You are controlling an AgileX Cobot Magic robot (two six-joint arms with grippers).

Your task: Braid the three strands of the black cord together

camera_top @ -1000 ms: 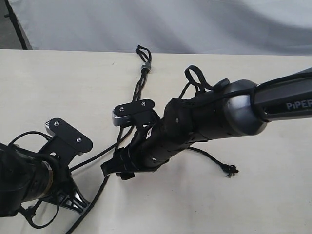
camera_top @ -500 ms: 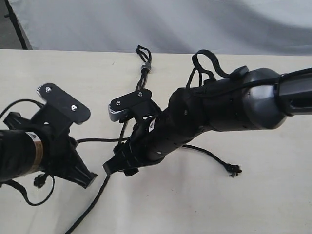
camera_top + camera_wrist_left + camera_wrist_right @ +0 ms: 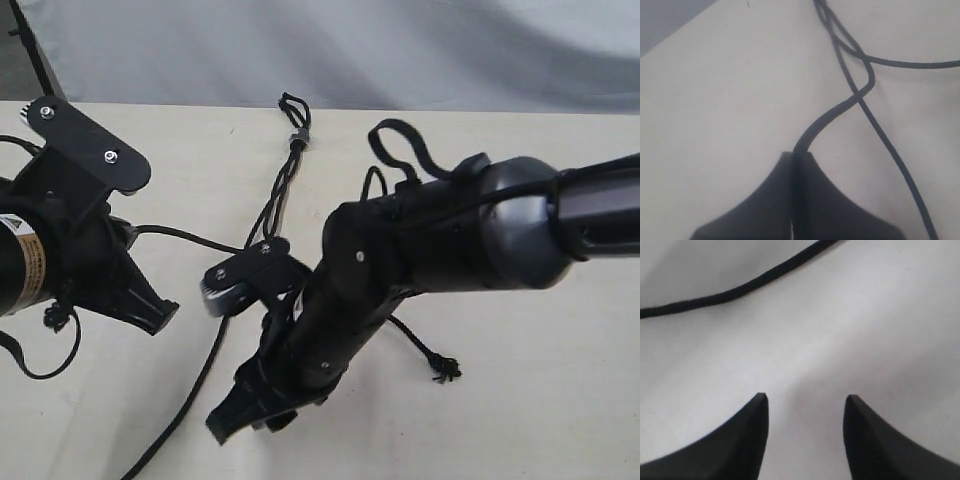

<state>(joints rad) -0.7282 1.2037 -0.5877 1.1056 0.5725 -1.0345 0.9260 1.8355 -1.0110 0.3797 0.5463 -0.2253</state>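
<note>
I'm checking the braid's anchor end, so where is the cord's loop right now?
In the exterior view the loop lies at the table's far edge, slightly left of centre, just beyond the grey band.

1. Left arm [image 3: 70, 240] – a sticker [image 3: 20, 260] wraps its barrel: a white patch with a small black warning triangle, and below it an orange-brown band of fine print (too small to read).
2. Right arm [image 3: 440, 240] – faint pale marks on the dark sleeve near the picture's edge; they cannot be made out as letters.
3. Both wrist views: no writing, number or sign can be read on anything in them.
</note>
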